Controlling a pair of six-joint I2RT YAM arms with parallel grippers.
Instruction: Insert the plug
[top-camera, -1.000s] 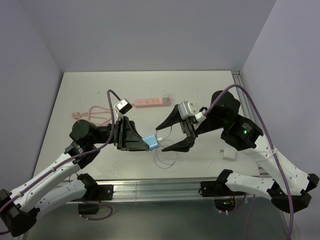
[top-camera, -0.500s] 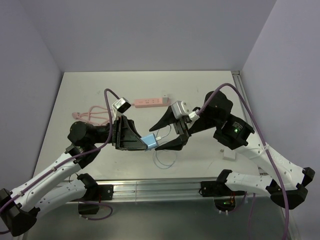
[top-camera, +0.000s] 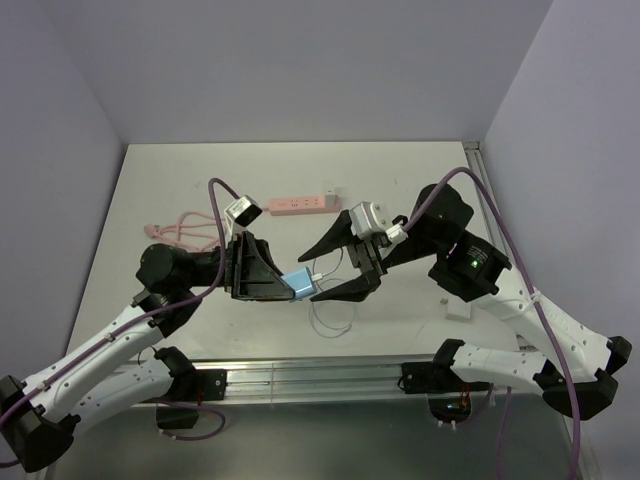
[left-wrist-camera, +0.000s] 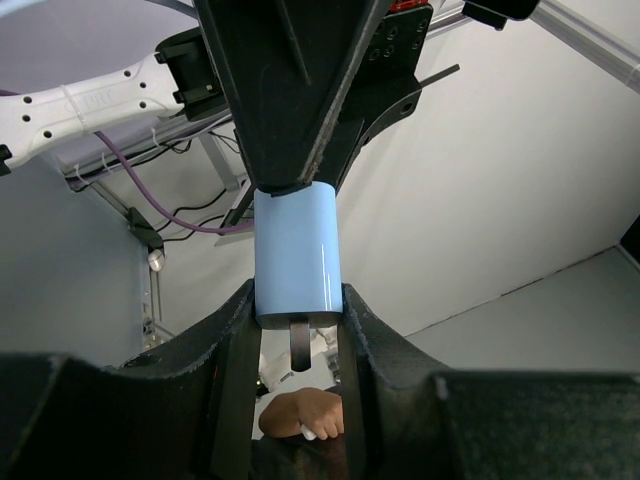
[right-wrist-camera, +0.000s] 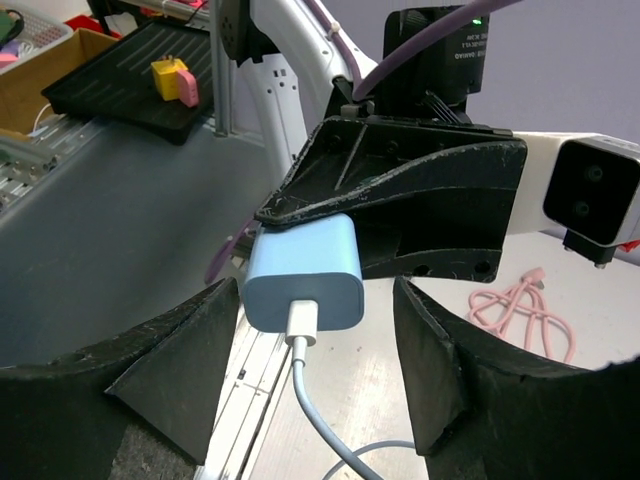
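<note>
Over the table (top-camera: 400, 170), on the near side of the pink power strip (top-camera: 300, 204) and well apart from it. Pinched in the left gripper (top-camera: 288, 286), half-closed on the plug (right-wrist-camera: 303, 270), prongs buried toward that wrist. Flanked by the right gripper (top-camera: 314, 278), spread wide, gripping nothing, clear of the blue body on both sides. Trailing the pale cable (top-camera: 330, 322), nearer than the strip. Looks like a handover: centre first, close squarely on the blue flanks, spare the cable connector, only then release left. Then aim prongs at the strip.

Bright, even overhead light; soft shadows on table (top-camera: 180, 180); thin glare streak on plug (left-wrist-camera: 296, 255); wrist-view bkgd soft.
</note>
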